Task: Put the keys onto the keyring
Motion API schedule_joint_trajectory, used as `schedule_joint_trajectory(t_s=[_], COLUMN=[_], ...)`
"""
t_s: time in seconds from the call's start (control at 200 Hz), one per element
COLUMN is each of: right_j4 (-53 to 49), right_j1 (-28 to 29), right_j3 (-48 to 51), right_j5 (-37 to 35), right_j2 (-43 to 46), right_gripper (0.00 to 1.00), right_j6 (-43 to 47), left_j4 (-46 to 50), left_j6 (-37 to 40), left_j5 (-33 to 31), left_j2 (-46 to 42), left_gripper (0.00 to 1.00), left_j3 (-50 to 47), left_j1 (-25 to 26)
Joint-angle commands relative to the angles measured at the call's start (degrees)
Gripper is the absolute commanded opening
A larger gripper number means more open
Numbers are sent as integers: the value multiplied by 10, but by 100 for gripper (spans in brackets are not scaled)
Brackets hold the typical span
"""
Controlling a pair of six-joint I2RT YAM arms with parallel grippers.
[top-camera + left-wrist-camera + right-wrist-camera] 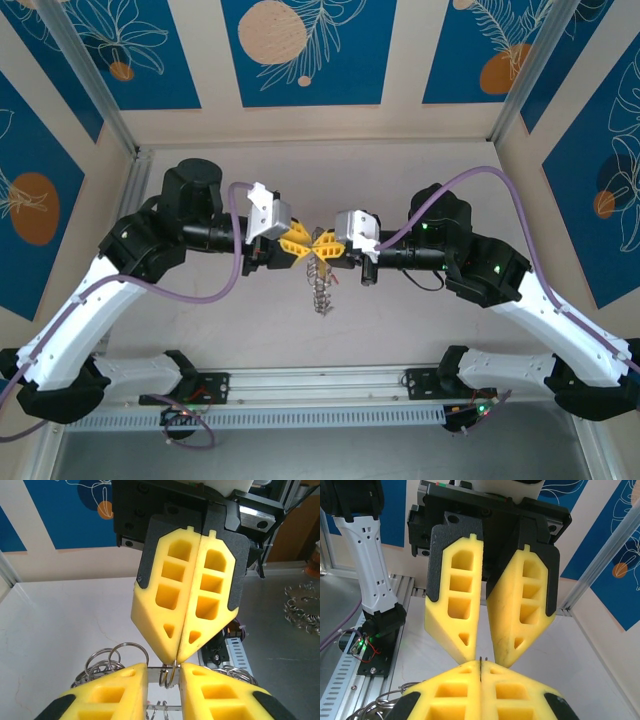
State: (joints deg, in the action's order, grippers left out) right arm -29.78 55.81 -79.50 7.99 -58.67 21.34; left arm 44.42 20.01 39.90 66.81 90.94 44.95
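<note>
Left gripper (300, 243): reached in from the left to the middle of the table (200, 330), tip to tip with the other gripper. In its own wrist view (164, 672) the yellow fingers (107, 695) stood a narrow gap apart, and in the right wrist view (484, 656) they made a slim V that did not meet at the tips.
What lay in that gap: a flat metal strip crossed it from finger to finger. Whether the fingers pinched it could not be told.
Right gripper (335, 246): came in from the right, with its fingers pressed flat together. In the left wrist view (176, 657) the tips clamped a small wire loop. In its own view (480, 669) a sliver of wire stuck up out of the seam.
Keyring (320, 285): hung in a silvery bunch just under the meeting point of the two grippers, above the table. Its round loops (117, 657) showed behind and beside the left fingers.
Keys: too small to tell apart in the hanging bunch.
Heap of metal rings (302, 607): lay on the grey surface off to the side, well apart from the grippers.
Rail (320, 385): ran along the near edge, between the two arm bases.
</note>
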Motion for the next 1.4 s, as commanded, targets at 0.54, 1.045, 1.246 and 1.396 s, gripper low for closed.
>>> schedule_joint_trajectory(t_s=[0.54, 1.045, 1.246, 1.396], right_j4=[40, 88, 87, 88], right_j1=[-2, -12, -27, -42], right_j3=[-16, 64, 78, 77], right_j5=[30, -37, -43, -33], right_j2=[6, 77, 83, 74], right_gripper=[0, 31, 20, 18], right_j6=[-18, -49, -60, -65], left_j4=[-36, -273, -350, -378], left_j6=[2, -183, -232, -245], left_j5=[-13, 44, 62, 77], left_j2=[-9, -77, -94, -101], left_gripper=[0, 0, 0, 0], left_j3=[-22, -167, -206, -221], left_j1=[11, -22, -25, -25])
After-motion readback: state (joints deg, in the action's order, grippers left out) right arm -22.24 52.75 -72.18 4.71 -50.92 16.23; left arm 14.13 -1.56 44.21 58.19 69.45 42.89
